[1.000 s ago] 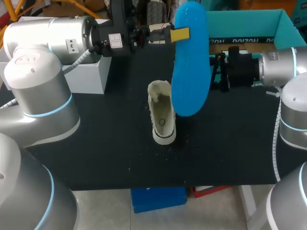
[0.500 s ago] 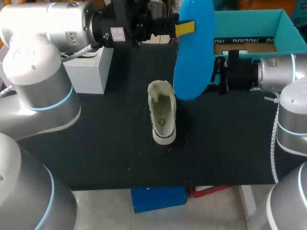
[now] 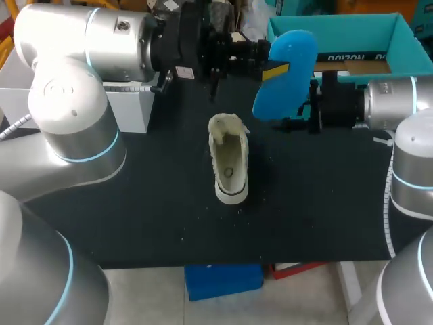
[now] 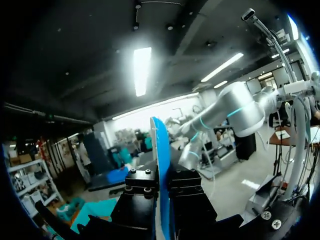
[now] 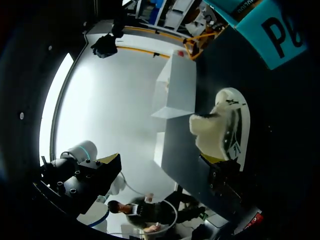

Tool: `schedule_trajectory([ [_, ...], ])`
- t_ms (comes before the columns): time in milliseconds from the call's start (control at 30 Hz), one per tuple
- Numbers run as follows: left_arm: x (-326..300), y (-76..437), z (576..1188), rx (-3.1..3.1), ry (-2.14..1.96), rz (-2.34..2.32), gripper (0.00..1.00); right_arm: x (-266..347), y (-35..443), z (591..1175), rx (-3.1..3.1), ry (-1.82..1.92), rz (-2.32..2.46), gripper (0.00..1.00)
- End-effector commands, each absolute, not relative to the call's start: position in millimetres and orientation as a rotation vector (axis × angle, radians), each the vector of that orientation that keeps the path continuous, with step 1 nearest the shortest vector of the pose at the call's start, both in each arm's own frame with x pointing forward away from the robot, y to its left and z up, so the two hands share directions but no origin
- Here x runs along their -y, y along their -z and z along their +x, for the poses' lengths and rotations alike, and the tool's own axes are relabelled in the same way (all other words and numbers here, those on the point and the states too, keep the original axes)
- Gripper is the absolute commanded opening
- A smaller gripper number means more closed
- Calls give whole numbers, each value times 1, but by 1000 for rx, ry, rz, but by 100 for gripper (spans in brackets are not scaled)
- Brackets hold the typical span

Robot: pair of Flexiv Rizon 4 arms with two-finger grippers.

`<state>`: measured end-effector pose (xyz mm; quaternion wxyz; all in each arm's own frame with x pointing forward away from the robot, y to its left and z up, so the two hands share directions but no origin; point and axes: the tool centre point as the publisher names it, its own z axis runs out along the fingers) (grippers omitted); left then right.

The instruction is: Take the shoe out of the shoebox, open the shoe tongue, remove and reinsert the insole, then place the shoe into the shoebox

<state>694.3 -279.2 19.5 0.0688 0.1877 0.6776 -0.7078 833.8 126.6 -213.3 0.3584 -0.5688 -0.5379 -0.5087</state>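
The left gripper [image 3: 273, 68], clamped on the flat blue foam insole [image 3: 292, 88], is swinging it up toward the teal cardboard shoebox [image 3: 338, 30]. The cream shoe [image 3: 229, 159] is sitting on the black table [image 3: 135, 203], awaiting reinsertion.

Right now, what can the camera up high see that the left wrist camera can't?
Only the head view shows the cream shoe on the black table, the white box and the right gripper. Only the left wrist view shows the blue insole edge-on, a thin strip squeezed from both sides. Both show that insole held by the left gripper. A teal patch in the wrist view may be the shoebox, but I cannot tell.
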Motion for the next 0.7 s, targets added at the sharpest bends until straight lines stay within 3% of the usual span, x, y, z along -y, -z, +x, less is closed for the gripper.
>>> schedule_trajectory([
  [33, 280, -21, 695, -1881, 1870, 843, 0, -128, 214, 834, 1386, 1315, -1469, 100],
  [433, 282, -20, 689, -1833, 1876, 883, 0, -128, 214, 834, 1386, 1315, -1469, 100],
  [700, 280, 38, 643, -1628, 1782, 1077, 0, -128, 214, 834, 1386, 1315, -1469, 100],
])
